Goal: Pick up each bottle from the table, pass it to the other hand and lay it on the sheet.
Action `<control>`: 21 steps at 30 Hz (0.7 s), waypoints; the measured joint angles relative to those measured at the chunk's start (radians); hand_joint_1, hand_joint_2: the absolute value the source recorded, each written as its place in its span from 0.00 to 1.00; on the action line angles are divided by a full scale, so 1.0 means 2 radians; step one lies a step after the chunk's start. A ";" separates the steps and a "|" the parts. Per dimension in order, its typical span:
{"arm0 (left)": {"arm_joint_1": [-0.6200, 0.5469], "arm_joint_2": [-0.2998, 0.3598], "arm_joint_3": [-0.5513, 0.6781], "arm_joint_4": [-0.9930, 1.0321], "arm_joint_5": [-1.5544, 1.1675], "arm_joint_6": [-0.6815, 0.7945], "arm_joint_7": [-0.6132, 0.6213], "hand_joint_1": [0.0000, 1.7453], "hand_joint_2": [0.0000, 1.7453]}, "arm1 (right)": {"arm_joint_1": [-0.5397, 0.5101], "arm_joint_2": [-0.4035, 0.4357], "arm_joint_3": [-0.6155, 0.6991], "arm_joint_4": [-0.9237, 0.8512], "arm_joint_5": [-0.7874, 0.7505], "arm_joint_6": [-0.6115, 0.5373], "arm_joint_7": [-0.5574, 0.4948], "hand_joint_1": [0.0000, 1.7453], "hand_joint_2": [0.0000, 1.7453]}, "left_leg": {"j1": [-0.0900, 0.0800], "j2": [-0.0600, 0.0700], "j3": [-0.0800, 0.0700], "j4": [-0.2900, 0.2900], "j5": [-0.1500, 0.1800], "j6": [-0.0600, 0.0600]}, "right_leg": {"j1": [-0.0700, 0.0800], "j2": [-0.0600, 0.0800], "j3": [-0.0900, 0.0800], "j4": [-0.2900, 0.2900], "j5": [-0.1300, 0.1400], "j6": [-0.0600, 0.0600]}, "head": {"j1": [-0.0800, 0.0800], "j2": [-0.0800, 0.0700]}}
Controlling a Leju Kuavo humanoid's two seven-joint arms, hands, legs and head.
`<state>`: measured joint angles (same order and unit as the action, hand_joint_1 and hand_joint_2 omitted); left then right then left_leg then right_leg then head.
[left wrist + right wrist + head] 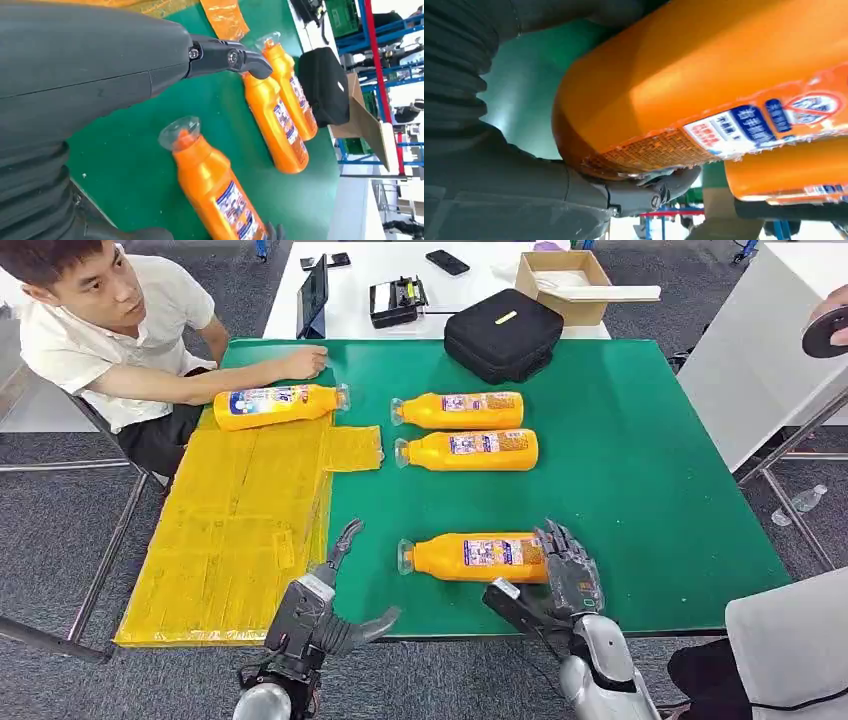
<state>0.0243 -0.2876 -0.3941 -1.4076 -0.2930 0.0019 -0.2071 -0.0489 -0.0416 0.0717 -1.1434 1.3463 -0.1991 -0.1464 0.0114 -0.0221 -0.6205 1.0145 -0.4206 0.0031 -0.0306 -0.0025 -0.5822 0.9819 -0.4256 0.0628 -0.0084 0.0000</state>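
1. A green table (640, 470) is shown from the head view, with a yellow sheet (230, 530) spread over its left part.
2. 4 orange bottles are seen lying on their sides. 1 bottle on the sheet (275, 405) has a person's hand (305, 362) resting near its cap end.
3. 2 far bottles (465, 430) are laid side by side on bare green, just right of the sheet's corner.
4. The nearest bottle (475, 556) is laid near the table's front edge, cap toward the sheet.
5. The right hand (560, 585) is placed around this bottle's base end: fingers are set against the base and the thumb below it, as confirmed in the right wrist view (644, 192).
6. The left hand (335, 605) is held empty near the front edge, fingers spread apart, just beside the sheet.
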 measured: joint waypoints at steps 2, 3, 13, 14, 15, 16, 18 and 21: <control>0.000 0.000 -0.001 0.000 0.002 -0.002 -0.001 0.00 1.00 | -0.010 -0.002 -0.004 0.019 -0.003 -0.001 -0.006 1.00 1.00 | 0.000 0.000 0.001 0.000 0.000 0.000 | 0.000 0.000 0.000 0.000 0.000 0.000 | 0.000 0.000; 0.000 0.000 -0.001 0.000 0.003 -0.003 -0.001 0.00 1.00 | -0.015 -0.002 -0.006 0.025 -0.004 -0.001 -0.008 1.00 1.00 | 0.000 0.000 0.001 0.000 0.000 0.000 | 0.000 0.000 0.001 0.000 0.000 0.000 | 0.000 0.000; -0.001 0.001 -0.002 0.001 0.007 -0.003 -0.002 0.00 1.00 | -0.047 -0.008 -0.018 0.088 -0.009 -0.018 -0.017 1.00 1.00 | 0.000 0.001 0.006 0.000 -0.002 0.001 | 0.000 0.001 0.000 -0.001 0.000 0.000 | 0.000 0.000; -0.001 0.001 -0.002 0.001 0.007 -0.003 -0.002 0.00 1.00 | -0.049 -0.009 -0.019 0.091 -0.009 -0.018 -0.019 1.00 1.00 | 0.000 0.001 0.006 0.000 -0.002 0.001 | 0.000 0.002 0.001 -0.001 0.000 0.000 | 0.000 0.000; -0.001 0.001 -0.002 0.001 0.007 -0.003 -0.002 0.00 1.00 | -0.050 -0.009 -0.020 0.094 -0.009 -0.020 -0.021 1.00 1.00 | 0.000 0.001 0.007 0.000 -0.002 0.001 | 0.000 0.002 0.001 -0.001 0.000 0.000 | 0.000 0.000; -0.001 0.001 -0.002 0.001 0.007 -0.003 -0.002 0.00 1.00 | -0.052 -0.010 -0.020 0.097 -0.009 -0.022 -0.022 1.00 1.00 | 0.000 0.001 0.007 0.000 -0.002 0.001 | 0.000 0.002 0.001 -0.001 0.000 0.000 | 0.000 0.000; -0.001 0.001 -0.003 0.001 0.007 -0.003 -0.003 0.00 1.00 | -0.053 -0.011 -0.020 0.099 -0.009 -0.024 -0.025 1.00 1.00 | 0.000 0.001 0.007 0.000 -0.002 0.001 | 0.000 0.002 0.002 -0.001 0.000 0.000 | 0.000 0.000; -0.001 0.001 -0.003 0.001 0.010 -0.002 -0.008 0.00 1.00 | -0.051 -0.010 -0.022 0.099 -0.025 -0.025 -0.041 1.00 1.00 | 0.000 0.001 0.008 0.000 -0.002 0.001 | 0.000 0.002 0.002 -0.001 0.000 0.000 | 0.000 0.000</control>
<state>0.0222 -0.2853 -0.3998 -1.4054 -0.2735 -0.0023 -0.2236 -0.1518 -0.0626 0.0282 -0.9449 1.2962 -0.2495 -0.2293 0.0113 -0.0205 -0.6054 1.0146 -0.4242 0.0053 -0.0307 0.0006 -0.5783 0.9795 -0.4261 0.0627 -0.0080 0.0000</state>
